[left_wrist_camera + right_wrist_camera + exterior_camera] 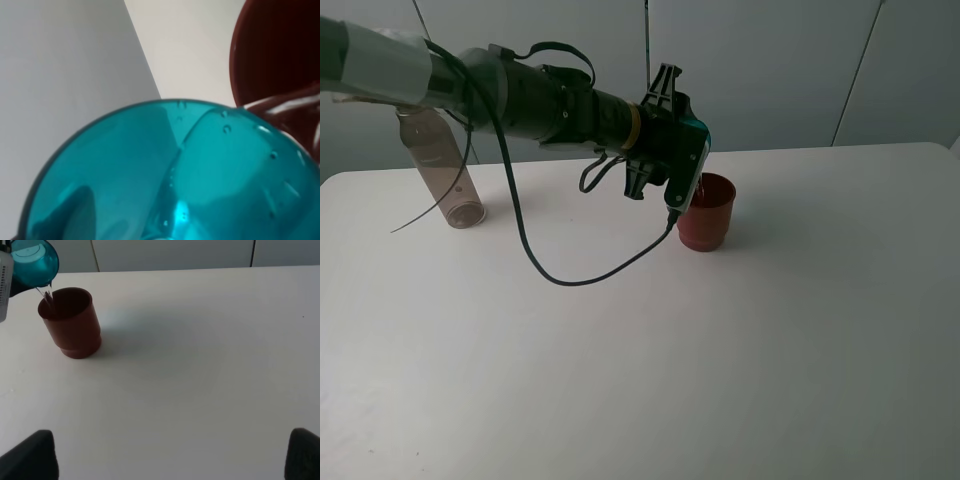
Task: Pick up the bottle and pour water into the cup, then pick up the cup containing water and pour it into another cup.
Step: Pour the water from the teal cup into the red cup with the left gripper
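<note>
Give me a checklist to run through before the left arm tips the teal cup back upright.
1. Teal cup held in left gripper: ok.
2. Stream of water landing inside the red cup: ok.
3. Red cup upright on the table: ok.
4. Teal cup emptied: not yet.
5. Bottle standing clear of the pour: ok.
6. Right gripper open, away from both cups: ok.
</note>
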Robot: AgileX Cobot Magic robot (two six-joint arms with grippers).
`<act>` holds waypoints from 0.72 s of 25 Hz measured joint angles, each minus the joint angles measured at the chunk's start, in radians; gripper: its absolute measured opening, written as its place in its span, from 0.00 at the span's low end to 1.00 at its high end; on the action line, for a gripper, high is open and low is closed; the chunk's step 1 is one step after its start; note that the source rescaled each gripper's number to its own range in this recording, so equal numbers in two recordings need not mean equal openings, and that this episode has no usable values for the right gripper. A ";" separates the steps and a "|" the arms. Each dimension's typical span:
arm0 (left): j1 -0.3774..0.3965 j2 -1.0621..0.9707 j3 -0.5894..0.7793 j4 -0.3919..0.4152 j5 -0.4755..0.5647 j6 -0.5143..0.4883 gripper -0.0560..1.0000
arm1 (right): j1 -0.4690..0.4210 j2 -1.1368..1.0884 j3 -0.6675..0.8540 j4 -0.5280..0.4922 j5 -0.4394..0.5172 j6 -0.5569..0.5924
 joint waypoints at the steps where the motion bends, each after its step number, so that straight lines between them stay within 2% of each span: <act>1: 0.000 0.000 0.000 0.000 0.000 0.005 0.16 | 0.000 0.000 0.000 0.000 0.000 0.000; 18: 0.000 0.000 0.000 0.000 0.012 0.094 0.16 | 0.000 0.000 0.000 0.000 0.000 0.000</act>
